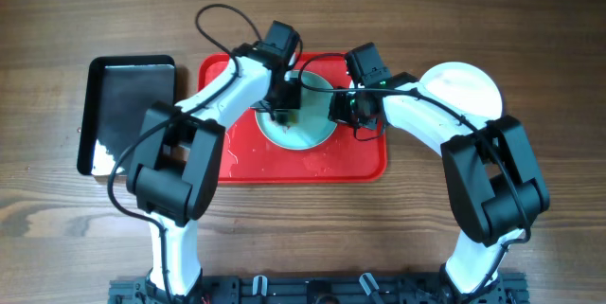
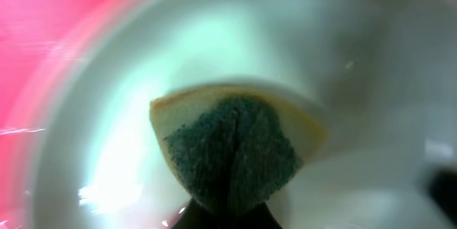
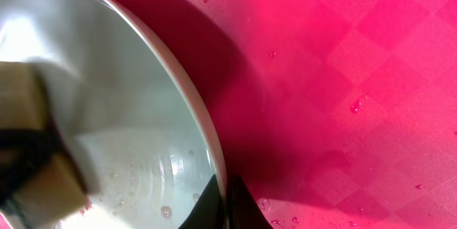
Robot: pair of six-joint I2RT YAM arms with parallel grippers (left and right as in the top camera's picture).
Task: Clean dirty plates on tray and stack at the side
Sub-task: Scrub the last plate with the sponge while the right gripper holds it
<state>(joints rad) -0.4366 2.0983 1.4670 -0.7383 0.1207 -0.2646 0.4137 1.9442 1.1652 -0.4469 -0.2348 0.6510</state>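
Note:
A pale aqua plate (image 1: 311, 134) sits in the middle of the red tray (image 1: 365, 164). My left gripper (image 1: 283, 107) is shut on a yellow sponge with a green scouring face (image 2: 232, 150) and presses it into the plate's bowl (image 2: 107, 129). My right gripper (image 1: 343, 110) is shut on the plate's right rim (image 3: 207, 133), one finger inside and one outside, over the wet tray (image 3: 343, 79). The sponge and the left fingers show blurred at the left in the right wrist view (image 3: 36, 158). A white plate (image 1: 466, 88) lies on the table right of the tray.
A glossy black tray (image 1: 131, 105) lies left of the red tray. Water drops dot the red tray's floor. Both arms cross over the tray's rear half. Bare wooden table lies in front of the tray.

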